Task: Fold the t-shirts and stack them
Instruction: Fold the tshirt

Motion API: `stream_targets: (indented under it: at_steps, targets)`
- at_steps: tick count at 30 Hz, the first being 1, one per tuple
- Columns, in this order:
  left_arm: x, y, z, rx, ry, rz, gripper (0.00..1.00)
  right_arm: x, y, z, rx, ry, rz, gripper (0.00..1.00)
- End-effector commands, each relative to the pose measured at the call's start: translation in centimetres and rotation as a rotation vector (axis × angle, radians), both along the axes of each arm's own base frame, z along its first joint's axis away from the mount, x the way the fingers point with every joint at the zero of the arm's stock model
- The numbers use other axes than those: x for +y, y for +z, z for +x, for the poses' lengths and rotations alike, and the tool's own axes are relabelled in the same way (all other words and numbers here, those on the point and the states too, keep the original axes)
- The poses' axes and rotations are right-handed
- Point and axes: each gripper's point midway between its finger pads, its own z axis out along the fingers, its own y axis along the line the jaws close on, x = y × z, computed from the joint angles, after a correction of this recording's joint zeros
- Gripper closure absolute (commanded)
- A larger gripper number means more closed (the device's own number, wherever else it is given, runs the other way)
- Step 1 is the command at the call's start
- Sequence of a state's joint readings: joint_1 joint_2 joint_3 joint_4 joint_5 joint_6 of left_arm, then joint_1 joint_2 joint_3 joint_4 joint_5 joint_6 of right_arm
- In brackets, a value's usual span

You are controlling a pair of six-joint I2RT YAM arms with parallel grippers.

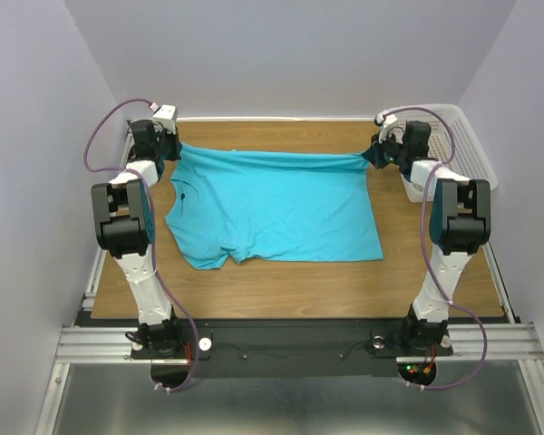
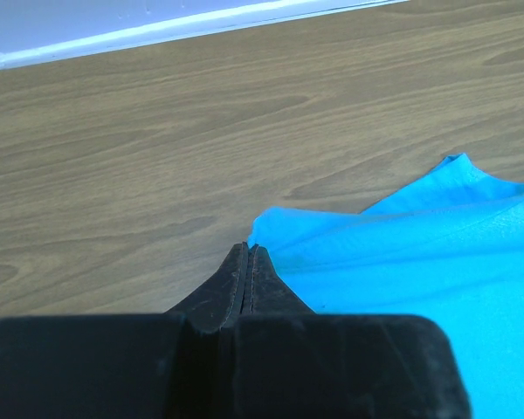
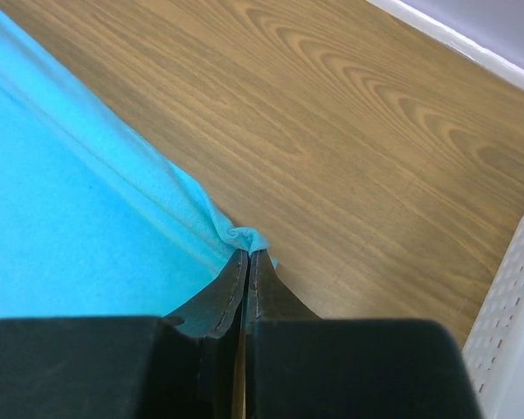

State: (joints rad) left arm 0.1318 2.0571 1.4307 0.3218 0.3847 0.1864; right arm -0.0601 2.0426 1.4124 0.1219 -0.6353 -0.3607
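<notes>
Tension straightens the far edge of the t-shirt [image 1: 272,208], spread across the middle of the surface [image 1: 281,281]. The left hand [image 1: 176,149] at ten o'clock and the right hand [image 1: 370,156] at two o'clock each pinch a corner tight, likely to fold it evenly.

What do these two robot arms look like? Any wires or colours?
The left arm and right arm are white links with chunky black joint housings. A purple cable loops along each. The left gripper and right gripper each have two slim black tapered fingers.
</notes>
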Motion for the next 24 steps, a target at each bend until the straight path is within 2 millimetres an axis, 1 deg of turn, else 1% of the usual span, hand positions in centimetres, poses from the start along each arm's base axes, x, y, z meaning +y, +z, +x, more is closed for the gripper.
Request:
stream_targets:
  at_steps: [1, 4, 6, 9, 13, 24]
  targets:
    - [0.6, 5.2, 0.1, -0.126, 0.010, 0.037, 1.00, -0.6, 4.4, 0.6, -0.131, -0.010, -0.007, 0.99]
    - [0.7, 5.3, -0.2, -0.127, 0.012, 0.049, 1.00, -0.5, 4.1, 0.2, -0.128, -0.001, -0.007, 1.00]
    - [0.8, 4.7, -0.5, -0.114, 0.014, 0.051, 1.00, -0.4, 4.1, 0.0, -0.129, 0.002, -0.006, 1.00]
    - [0.9, 4.5, -0.6, -0.106, 0.023, 0.055, 1.00, -0.4, 4.2, -0.1, -0.132, -0.001, -0.005, 0.99]
    - [1.1, 4.4, -0.7, -0.099, 0.034, 0.059, 1.00, -0.4, 4.2, -0.3, -0.132, -0.004, -0.002, 0.99]
    - [1.0, 3.2, -1.3, -0.043, 0.041, 0.050, 1.00, -0.3, 4.4, -0.3, -0.138, -0.004, 0.010, 0.99]
